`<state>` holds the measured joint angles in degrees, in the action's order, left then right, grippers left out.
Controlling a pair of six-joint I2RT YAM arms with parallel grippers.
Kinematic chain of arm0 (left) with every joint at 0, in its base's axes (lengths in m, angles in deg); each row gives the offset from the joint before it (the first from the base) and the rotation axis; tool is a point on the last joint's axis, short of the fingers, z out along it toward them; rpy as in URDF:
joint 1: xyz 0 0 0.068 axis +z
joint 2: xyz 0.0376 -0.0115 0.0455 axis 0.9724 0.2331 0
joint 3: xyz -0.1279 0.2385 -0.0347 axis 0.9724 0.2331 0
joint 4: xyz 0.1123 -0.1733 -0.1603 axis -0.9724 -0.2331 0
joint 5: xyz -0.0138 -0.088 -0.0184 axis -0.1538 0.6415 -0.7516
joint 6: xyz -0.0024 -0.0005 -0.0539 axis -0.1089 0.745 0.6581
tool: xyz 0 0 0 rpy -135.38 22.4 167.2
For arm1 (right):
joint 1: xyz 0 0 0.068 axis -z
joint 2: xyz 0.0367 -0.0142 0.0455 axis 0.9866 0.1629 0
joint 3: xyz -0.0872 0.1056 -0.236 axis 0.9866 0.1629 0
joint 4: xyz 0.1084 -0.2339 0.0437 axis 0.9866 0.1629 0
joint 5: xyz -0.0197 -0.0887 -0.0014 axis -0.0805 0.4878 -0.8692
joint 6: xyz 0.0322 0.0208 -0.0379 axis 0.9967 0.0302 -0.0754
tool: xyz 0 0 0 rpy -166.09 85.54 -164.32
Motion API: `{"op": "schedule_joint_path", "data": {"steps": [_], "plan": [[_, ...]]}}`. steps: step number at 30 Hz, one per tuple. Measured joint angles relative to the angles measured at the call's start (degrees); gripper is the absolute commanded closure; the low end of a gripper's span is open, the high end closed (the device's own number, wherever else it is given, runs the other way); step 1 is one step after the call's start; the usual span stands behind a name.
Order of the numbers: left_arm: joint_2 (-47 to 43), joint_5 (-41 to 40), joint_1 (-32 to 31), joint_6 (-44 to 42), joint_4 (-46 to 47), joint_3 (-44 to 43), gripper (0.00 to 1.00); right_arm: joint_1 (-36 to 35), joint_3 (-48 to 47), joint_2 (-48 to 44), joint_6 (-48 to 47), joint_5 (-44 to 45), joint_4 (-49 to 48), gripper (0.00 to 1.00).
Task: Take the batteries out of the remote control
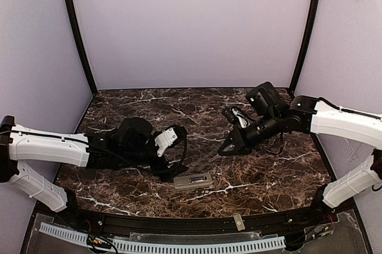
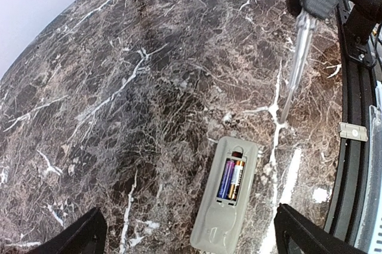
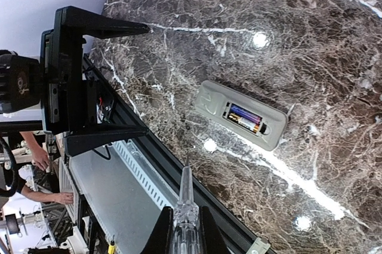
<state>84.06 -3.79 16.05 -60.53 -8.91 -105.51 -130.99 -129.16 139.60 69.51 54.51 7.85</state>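
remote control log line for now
remote control: back up | batteries: two in recess | left gripper: open | right gripper: shut on clear tool

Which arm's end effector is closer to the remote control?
Left. The left end effector hangs open close over the remote control; the right end effector, gripping a clear tool, is farther back toward the right side.

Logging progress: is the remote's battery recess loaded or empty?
Loaded. The remote control lies back-up, recess uncovered, with two batteries seated side by side inside.
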Motion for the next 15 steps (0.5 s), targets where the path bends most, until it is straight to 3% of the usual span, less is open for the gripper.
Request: {"op": "schedule_joint_path", "data": {"steps": [15], "plan": [[9.2, 12.9, 6.7, -1.6, -0.1, 3.6, 0.05, -0.2, 5.7, -5.7, 0.0, 7.5, 1.6, 1.0]]}}
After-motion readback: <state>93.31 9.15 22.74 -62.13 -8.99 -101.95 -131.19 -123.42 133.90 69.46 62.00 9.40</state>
